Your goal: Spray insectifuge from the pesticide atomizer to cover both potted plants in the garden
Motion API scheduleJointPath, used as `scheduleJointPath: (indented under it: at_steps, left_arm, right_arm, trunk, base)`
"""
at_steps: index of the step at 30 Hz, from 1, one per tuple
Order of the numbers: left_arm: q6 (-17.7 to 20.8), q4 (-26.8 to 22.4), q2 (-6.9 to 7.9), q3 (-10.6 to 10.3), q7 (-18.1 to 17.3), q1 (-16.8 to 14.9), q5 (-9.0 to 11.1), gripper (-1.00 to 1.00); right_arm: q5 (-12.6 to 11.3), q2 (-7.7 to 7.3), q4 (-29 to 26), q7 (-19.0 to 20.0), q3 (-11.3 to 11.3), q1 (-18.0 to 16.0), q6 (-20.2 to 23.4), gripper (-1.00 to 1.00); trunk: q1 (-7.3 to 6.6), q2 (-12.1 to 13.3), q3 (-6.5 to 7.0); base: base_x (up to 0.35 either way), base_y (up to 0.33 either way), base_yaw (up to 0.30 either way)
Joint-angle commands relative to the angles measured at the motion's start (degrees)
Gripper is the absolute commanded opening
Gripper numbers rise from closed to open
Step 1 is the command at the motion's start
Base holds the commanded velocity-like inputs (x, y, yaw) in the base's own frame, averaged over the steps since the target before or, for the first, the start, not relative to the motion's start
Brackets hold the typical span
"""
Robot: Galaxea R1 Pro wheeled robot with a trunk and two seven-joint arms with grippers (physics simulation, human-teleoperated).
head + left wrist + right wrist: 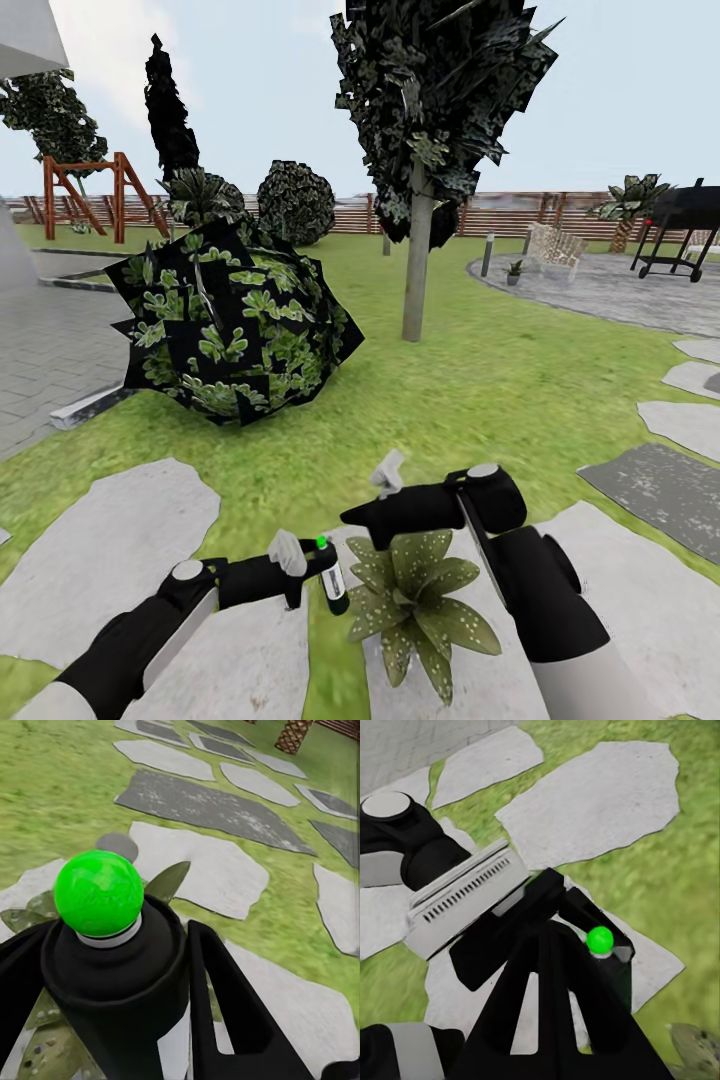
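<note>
Left fingers (225, 997) clamp atomizer (333, 580) (green tip) | right gripper (385, 478): unclear | potted plant (420, 600) adjacent

Pesticide atomizer (334, 578) dark, bright-green tip; potted plant (420, 600) green, pale-speckled; stepping stones (95, 545) grey.

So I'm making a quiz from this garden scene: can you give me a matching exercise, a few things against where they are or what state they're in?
Things:
1. pesticide atomizer
2. potted plant
3. right gripper
4. round bush

Places or states:
A. on the lawn, left of the tree trunk
B. empty, above the plant
C. held in the left gripper, green tip on top
D. on a stepping stone, right beside the bottle

Pairs: 1-C, 2-D, 3-B, 4-A
</note>
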Motion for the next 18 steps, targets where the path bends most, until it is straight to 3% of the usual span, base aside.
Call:
scheduleJointPath:
  at_steps: [1,14,18]
  left_arm:
    - [0.66,-0.01,-0.48,-0.14,-0.04,-0.26,0.03,-1.0]
    - [1.13,-0.1,-0.97,-0.05,-0.1,-0.41,-0.41,-1.0]
    - [2.21,-0.11,-1.71,-0.05,0.1,-0.41,-0.5,-1.0]
  right_arm:
    - [0.63,0.24,0.06,0.53,-0.05,0.08,0.24,-1.0]
    - [0.64,0.37,0.26,0.51,0.01,0.33,0.17,-1.0]
    - [0.57,0.37,0.29,0.52,0.11,0.35,0.22,-1.0]
  trunk:
    - [-0.01,-0.03,-0.06]
    - [-0.01,-0.03,-0.06]
    - [-0.01,-0.03,-0.06]
  base:
    - [0.0,0.0,0.0]
    - [0.0,0.0,0.0]
    - [0.0,0.0,0.0]
